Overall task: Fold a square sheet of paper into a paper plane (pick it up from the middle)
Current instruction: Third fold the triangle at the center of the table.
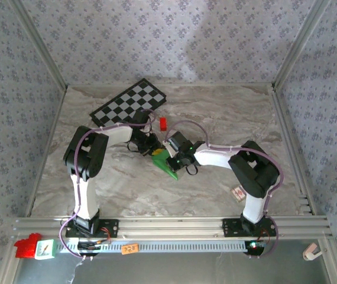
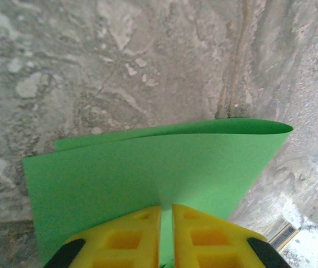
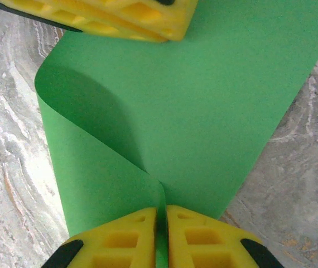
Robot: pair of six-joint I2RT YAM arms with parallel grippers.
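The thin bright green sheet of paper point(image 1: 167, 168) sits at the middle of the grey marbled table point(image 1: 127, 183), doubled over on itself into a loose, uncreased loop. In the left wrist view the sheet point(image 2: 148, 167) shows two layers, the far one peeking out along the top edge, and a soft rounded bend runs to a point at the right. In the right wrist view the paper point(image 3: 215, 95) curls over at the left and casts a shadow into its own hollow. Whether any part rests on the table cannot be told.

The right gripper point(image 1: 172, 161) takes the nearer side. Its yellow fingers point(image 3: 131, 234) are pressed together on the paper's edge. The left gripper point(image 1: 155, 149) takes the farther side, its yellow fingers point(image 2: 125, 237) likewise nipped narrowly on an edge with a green strip between them. From above, both wrists and their cables cover most of the sheet, so just a green wedge shows.

Near and right, just beside the right arm's elbow, lies a small red-and-white patterned card point(image 1: 237, 193). Beyond the grippers stands a small red block point(image 1: 163, 123), apart from the paper. Farther and to the left lies a black-and-white checkered board point(image 1: 130, 102), tilted in plan, and the left arm crosses its near edge.
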